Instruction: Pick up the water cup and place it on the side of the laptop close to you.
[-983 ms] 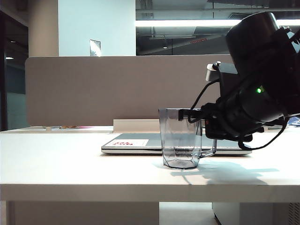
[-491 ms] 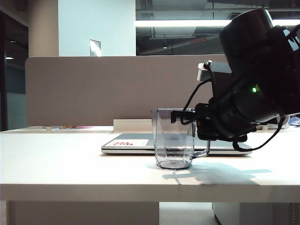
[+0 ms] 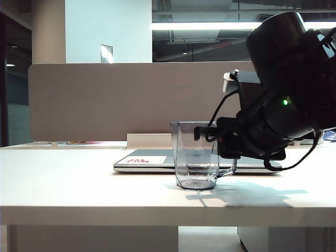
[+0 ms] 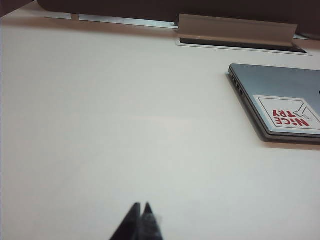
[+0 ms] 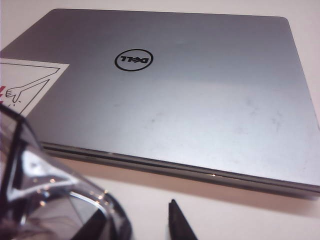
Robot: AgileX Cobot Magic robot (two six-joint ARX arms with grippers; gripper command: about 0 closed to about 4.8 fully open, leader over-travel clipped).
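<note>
- Outwardly, in the exterior view, the water cup [image 3: 196, 155] stands upright on the white tabletop [image 3: 79, 189], on the near side of the closed laptop [image 3: 152, 160] and in front of its front edge; its squared handle points toward the right arm.
- The right end effector [image 3: 206, 131] reaches in from the right at the height of the cup's rim, one dark fingertip at the rim; this view does not show how far its fingers stand apart, nor whether they touch the cup.
- From the left wrist view, the left end effector [image 4: 140, 216] hangs over bare tabletop, its two dark fingertips pressed together with nothing between them. The laptop's corner with the white sticker [image 4: 290, 114] in red print lies well apart from it.
- From the right wrist view, the laptop lid [image 5: 175, 90] with its round logo [image 5: 133, 60] fills most of the picture. The cup's clear rim [image 5: 60, 200] sits just before the laptop's front edge. One dark fingertip [image 5: 180, 222] of the right end effector stands apart from the cup's wall with bare tabletop between them; the other finger shows only as a dark shape through the plastic, so the fingers are spread and not pinching the cup.
</note>
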